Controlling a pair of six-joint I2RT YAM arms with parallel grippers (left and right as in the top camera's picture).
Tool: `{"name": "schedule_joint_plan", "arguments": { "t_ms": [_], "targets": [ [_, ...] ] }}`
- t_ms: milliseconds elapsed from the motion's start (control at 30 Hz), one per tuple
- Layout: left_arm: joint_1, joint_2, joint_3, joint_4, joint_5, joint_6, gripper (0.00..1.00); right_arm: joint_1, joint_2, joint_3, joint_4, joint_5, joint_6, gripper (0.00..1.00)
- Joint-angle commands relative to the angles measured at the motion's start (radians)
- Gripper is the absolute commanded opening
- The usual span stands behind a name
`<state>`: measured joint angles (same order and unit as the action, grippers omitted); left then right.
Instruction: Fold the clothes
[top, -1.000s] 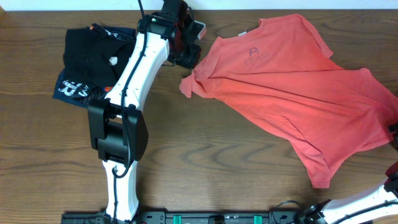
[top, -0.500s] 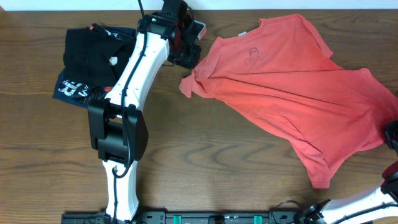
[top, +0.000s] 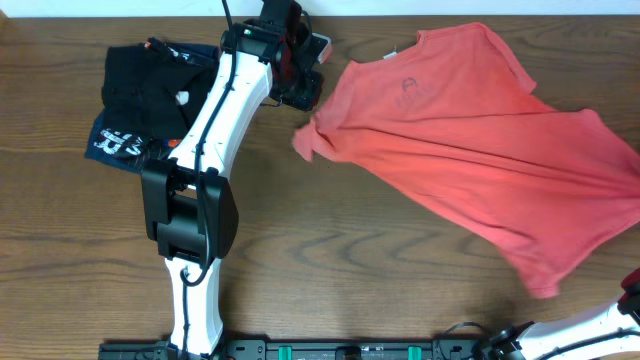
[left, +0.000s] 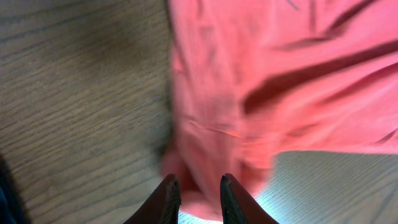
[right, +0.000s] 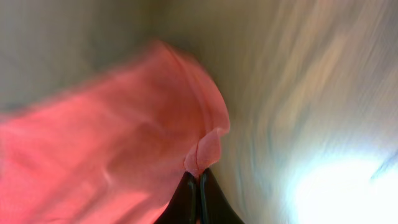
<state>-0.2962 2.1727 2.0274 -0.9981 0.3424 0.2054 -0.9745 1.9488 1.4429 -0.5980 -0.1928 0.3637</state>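
Gripping T-shirt (top: 480, 150) | right gripper (right: 198, 178) clenched on edge | left gripper (left: 198, 184) hovering empty

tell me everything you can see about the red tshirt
The coral-red short-sleeved cotton T-shirt lies unfolded and lightly creased, slanting across the right half of the brown wooden table, collar toward the far edge, faint chest logo up. The left gripper hovers empty by one sleeve; the right gripper is shut on a fold of its edge.

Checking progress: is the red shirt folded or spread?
Spread: the red shirt lies open across the table, chest logo showing, no fold made.
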Motion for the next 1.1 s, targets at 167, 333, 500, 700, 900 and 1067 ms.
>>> {"name": "schedule_joint_plan", "arguments": {
  "t_ms": [167, 333, 500, 700, 900, 1067],
  "targets": [
    [0.004, -0.030, 0.023, -0.003, 0.016, -0.006, 0.24, -0.027, -0.029, 0.110, -0.011, -0.018, -0.013, 0.22],
    [0.004, -0.030, 0.023, -0.014, 0.017, -0.007, 0.28, -0.026, -0.029, 0.110, -0.148, -0.059, -0.013, 0.48],
    [0.002, -0.029, 0.023, -0.102, 0.037, -0.040, 0.39, -0.014, -0.029, 0.110, -0.297, -0.125, -0.014, 0.49],
    [-0.036, -0.027, -0.060, -0.178, 0.152, -0.040, 0.45, 0.004, -0.033, 0.110, -0.385, -0.317, -0.119, 0.45],
    [-0.140, -0.022, -0.253, -0.105, 0.155, -0.039, 0.51, 0.036, -0.100, 0.110, -0.479, -0.324, -0.158, 0.43],
    [-0.185, -0.022, -0.332, -0.046, 0.139, -0.062, 0.55, 0.069, -0.216, 0.110, -0.496, -0.322, -0.164, 0.45]
  ]
}}
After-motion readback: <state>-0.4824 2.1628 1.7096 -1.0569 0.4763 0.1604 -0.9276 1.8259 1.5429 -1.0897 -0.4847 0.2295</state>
